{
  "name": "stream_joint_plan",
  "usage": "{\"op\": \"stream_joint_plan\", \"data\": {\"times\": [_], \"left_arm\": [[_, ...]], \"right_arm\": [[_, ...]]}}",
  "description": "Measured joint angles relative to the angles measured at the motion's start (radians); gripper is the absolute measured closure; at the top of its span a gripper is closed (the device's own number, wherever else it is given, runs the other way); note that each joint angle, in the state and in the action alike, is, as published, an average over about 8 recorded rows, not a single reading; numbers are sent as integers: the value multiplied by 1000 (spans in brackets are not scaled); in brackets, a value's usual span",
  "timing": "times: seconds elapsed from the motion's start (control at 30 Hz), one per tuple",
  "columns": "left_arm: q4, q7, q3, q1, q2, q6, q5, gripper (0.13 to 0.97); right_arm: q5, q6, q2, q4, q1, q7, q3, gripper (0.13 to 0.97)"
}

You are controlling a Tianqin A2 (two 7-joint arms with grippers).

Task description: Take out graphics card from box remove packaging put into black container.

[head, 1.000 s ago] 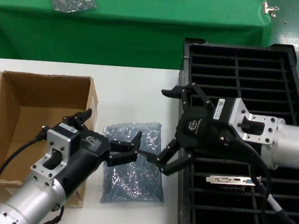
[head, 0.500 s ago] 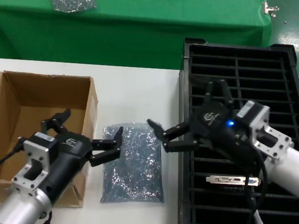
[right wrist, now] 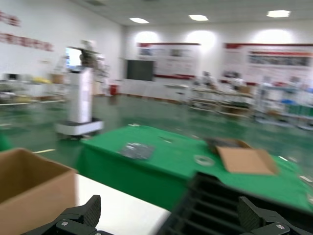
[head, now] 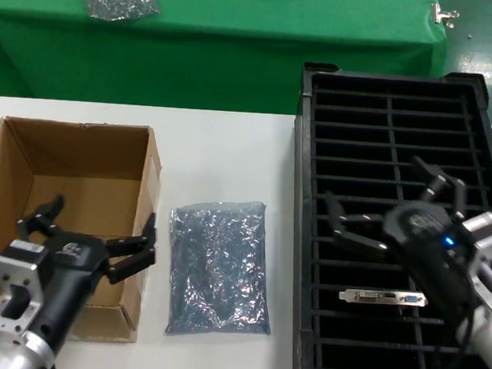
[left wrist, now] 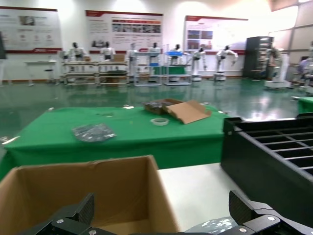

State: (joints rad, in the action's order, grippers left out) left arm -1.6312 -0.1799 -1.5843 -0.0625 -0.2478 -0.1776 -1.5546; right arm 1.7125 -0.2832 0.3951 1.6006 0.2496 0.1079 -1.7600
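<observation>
One graphics card (head: 383, 297) is seen standing upright in a slot of the black container (head: 313, 198), toward its near end, with the silver bracket and blue port facing up. It is touched by neither claw, so it is judged to have been set down where the task wants it. The container stands on the right of the white desk (head: 223, 149). Just beside it, on the desk, the packaging (head: 220, 267) lies flat and crinkled, apparently emptied. Further left stands the box (head: 70, 164), open at the top, with nothing visible inside. The right claw (head: 388, 207) is held above the container, fingers spread wide and holding nothing. The left claw (head: 99, 237) is held over the near right corner of the box, also spread wide and empty. Both seem placed clear of the work.
</observation>
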Motion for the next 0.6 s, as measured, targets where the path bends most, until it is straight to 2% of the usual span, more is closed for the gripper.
{"op": "stream_joint_plan", "data": {"times": [0.33,0.43,0.6], "left_arm": [[21,123,-11,43,-36,122,-168,132],[24,141,-12,49,-41,139,-192,132],[25,147,-13,51,-43,145,-200,132]], "right_arm": [[60,194,-65,0,-171,-74,110,129],[69,222,-75,-1,-196,-85,125,129],[71,231,-77,0,-203,-88,130,129]]}}
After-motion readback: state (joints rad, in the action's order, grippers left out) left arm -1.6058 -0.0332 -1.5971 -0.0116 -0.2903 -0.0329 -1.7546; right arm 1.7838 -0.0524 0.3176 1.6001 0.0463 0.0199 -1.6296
